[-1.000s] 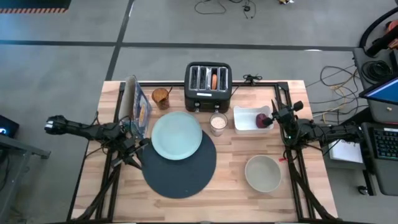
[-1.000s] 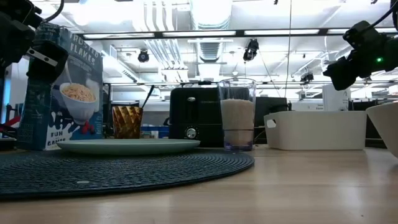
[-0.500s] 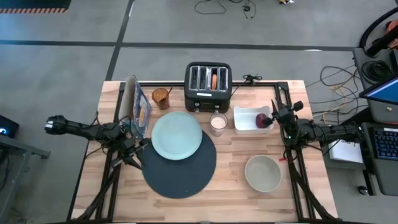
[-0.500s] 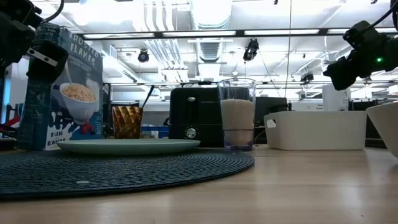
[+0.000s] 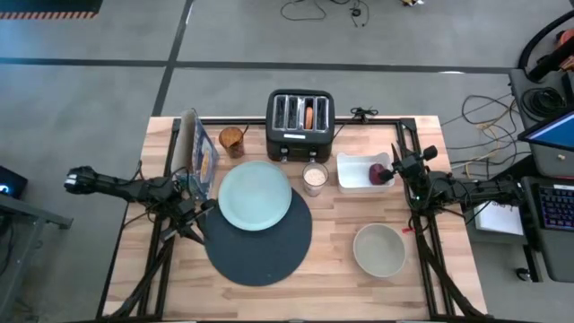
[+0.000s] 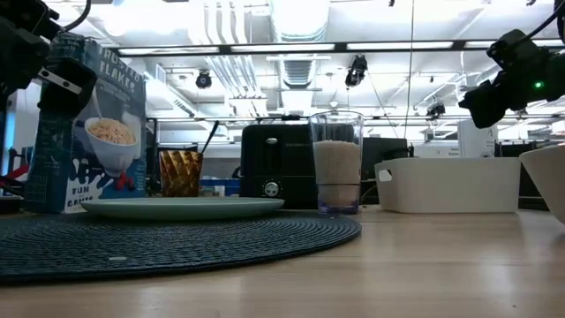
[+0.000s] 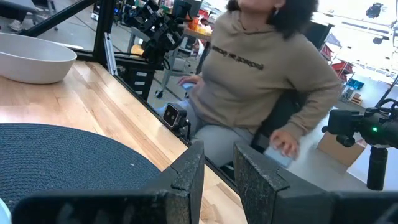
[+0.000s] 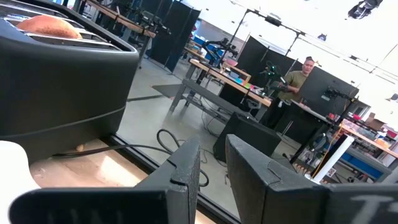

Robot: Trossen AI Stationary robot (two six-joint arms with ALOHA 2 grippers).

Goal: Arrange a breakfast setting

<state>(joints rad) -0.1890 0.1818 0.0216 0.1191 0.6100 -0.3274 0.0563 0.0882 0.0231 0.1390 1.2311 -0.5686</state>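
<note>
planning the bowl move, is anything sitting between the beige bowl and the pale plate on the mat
Nothing visible does. In the high view, bare tabletop and the mat's uncovered edge lie between the beige bowl and the pale plate. The milk glass stands at the plate's far-right side, off that line.

The placemat [image 5: 259,239] lies near the middle of the worktop [image 5: 332,269], toward its front edge. The plate [image 5: 255,195] rests partly on the placemat's back rim. The toaster [image 5: 300,125] stands at the back edge with the bagel [image 5: 309,116] in one slot. The milk glass [image 5: 314,178] stands between toaster and placemat, just beside the plate. The tray [image 5: 357,172] sits beside the glass toward the right edge, the fruit [image 5: 378,172] inside it. The bowl [image 5: 379,249] sits near the front right corner. The cereal box [image 5: 195,152] stands along the left edge, a cup [image 5: 232,140] beside it.
</note>
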